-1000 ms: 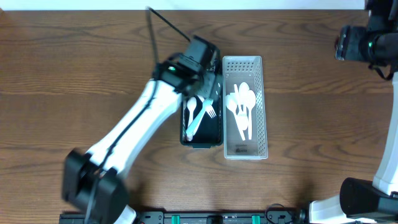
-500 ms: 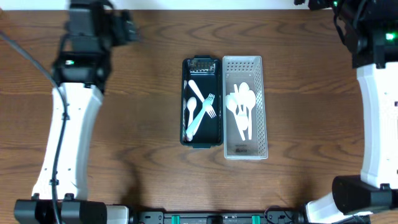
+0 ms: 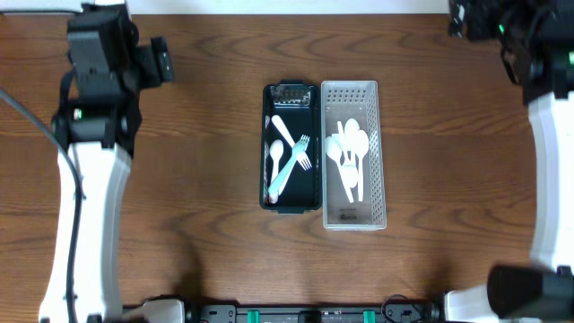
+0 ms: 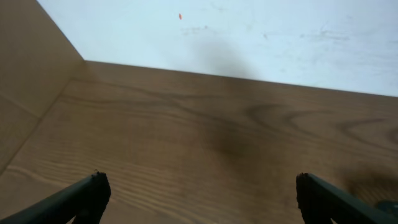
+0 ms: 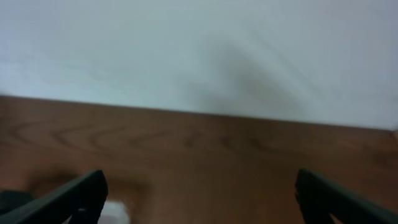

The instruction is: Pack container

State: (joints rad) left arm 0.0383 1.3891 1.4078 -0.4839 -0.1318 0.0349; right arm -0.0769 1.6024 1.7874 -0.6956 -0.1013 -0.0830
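Seemingly after a transfer, left gripper (image 4: 199, 198) and right gripper (image 5: 199, 194) hung wide, empty; next: both arms draw back.

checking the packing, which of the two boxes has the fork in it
The black box: a fork lies in it among other cutlery. The white perforated box beside it seems to hold only spoons.
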